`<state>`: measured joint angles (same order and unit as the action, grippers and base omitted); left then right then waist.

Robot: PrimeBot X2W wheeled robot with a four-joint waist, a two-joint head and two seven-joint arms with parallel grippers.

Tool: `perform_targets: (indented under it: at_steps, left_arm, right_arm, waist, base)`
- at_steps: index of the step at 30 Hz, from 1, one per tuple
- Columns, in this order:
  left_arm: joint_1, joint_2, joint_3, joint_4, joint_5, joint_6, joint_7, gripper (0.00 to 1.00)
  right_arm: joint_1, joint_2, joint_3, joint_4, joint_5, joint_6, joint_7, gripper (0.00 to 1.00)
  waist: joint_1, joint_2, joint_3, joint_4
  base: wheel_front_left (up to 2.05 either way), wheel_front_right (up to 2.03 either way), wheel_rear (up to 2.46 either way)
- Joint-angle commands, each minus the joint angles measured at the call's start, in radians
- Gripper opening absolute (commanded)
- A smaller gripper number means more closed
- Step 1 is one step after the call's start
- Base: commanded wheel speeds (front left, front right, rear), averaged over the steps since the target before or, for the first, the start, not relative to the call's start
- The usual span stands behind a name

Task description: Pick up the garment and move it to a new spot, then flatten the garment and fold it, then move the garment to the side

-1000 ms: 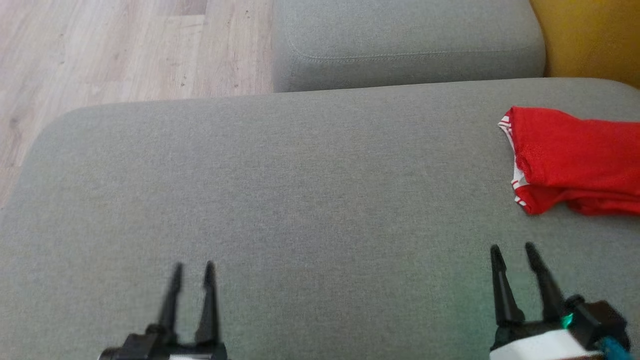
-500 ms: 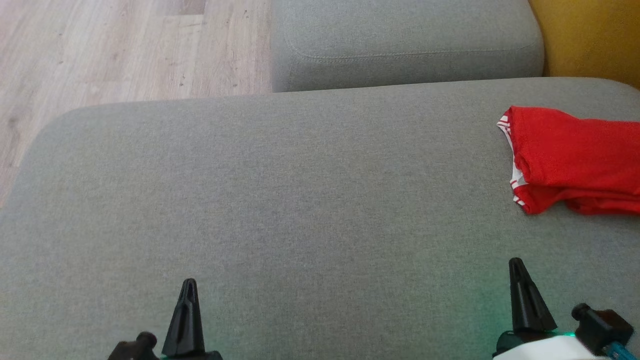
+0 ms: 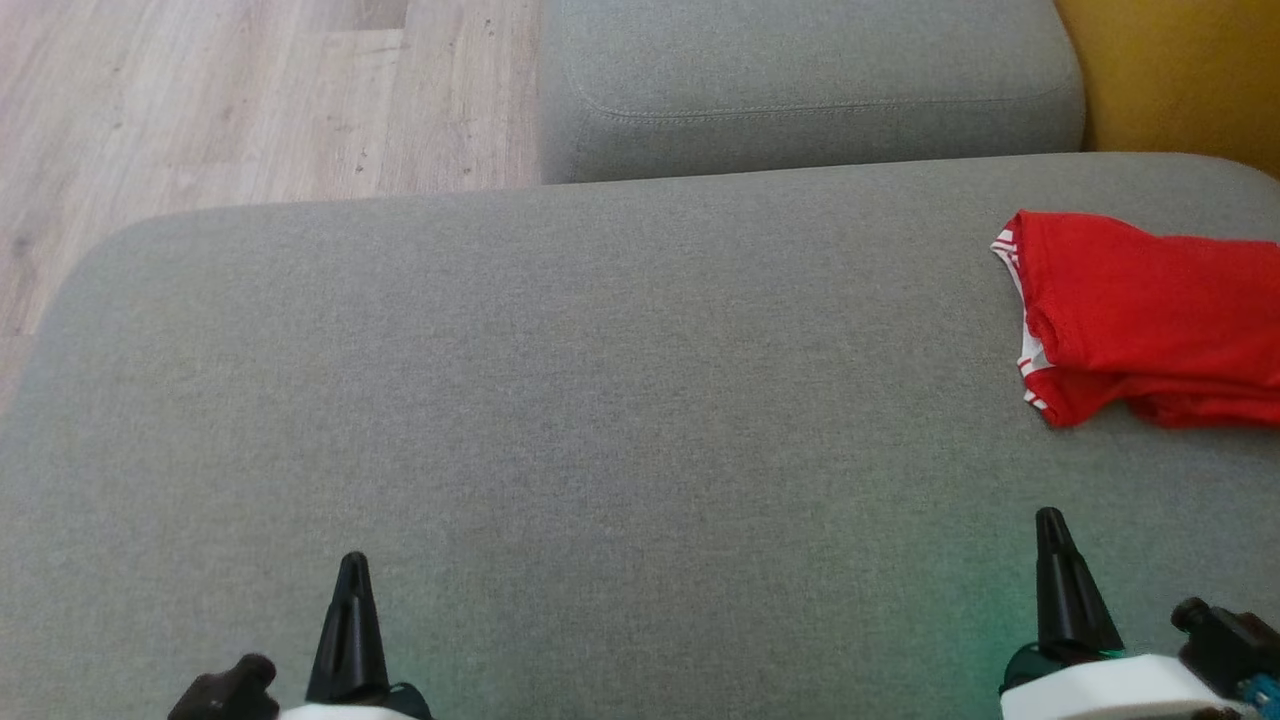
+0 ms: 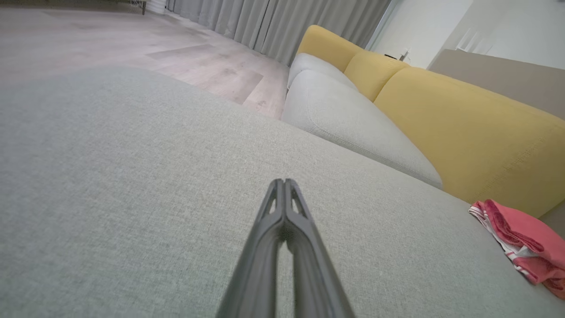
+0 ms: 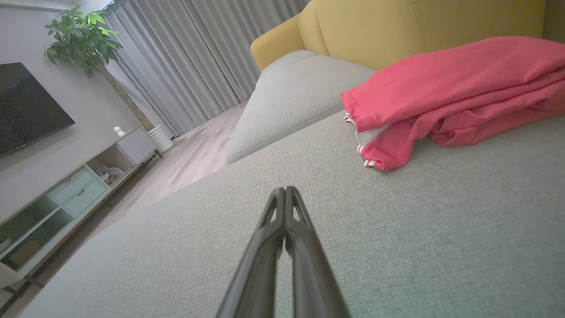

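Note:
A folded red garment (image 3: 1150,320) with white striped trim lies at the far right of the grey sofa seat (image 3: 600,400), running off the right edge of the head view. The left wrist view catches the garment (image 4: 525,240) at its right edge, and the garment (image 5: 450,97) lies ahead and to the right in the right wrist view. My left gripper (image 3: 352,565) is shut with nothing in it, low at the seat's front left. My right gripper (image 3: 1049,520) is shut and holds nothing, a short way in front of the garment. Both pairs of fingertips (image 4: 283,182) (image 5: 284,190) are pressed together.
A second grey cushion (image 3: 810,90) lies beyond the seat, with a yellow backrest (image 3: 1180,70) at the far right. Wooden floor (image 3: 200,100) lies past the seat's far left edge. A TV stand (image 5: 57,198), a potted plant (image 5: 84,39) and curtains stand across the room.
Both grippers went from open to shut, with nothing between their fingers, and drew back slightly toward the bottom of the head view. The garment has not moved.

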<state>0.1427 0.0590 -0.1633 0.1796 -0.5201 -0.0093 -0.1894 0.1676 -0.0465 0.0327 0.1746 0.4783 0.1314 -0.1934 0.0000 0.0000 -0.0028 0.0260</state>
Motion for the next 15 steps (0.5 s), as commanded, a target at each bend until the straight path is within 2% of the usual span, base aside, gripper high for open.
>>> perform_targets:
  at_steps: [1, 15]
  left_arm:
    - [-0.047, 0.011, 0.018, -0.025, -0.032, -0.005, 0.004, 0.0]
    - [-0.076, 0.016, 0.045, -0.014, -0.194, -0.022, 0.039, 0.0]
  right_arm:
    - [-0.051, -0.018, -0.002, -0.027, 0.035, 0.0, 0.006, 0.0]
    - [-0.083, -0.023, -0.012, -0.014, 0.203, 0.0, 0.041, 0.0]
  waist:
    - [0.0, 0.0, 0.0, 0.0]
    - [0.0, 0.0, 0.001, -0.004]
  base:
    - [0.0, 0.0, 0.0]
    - [0.0, 0.0, 0.0]
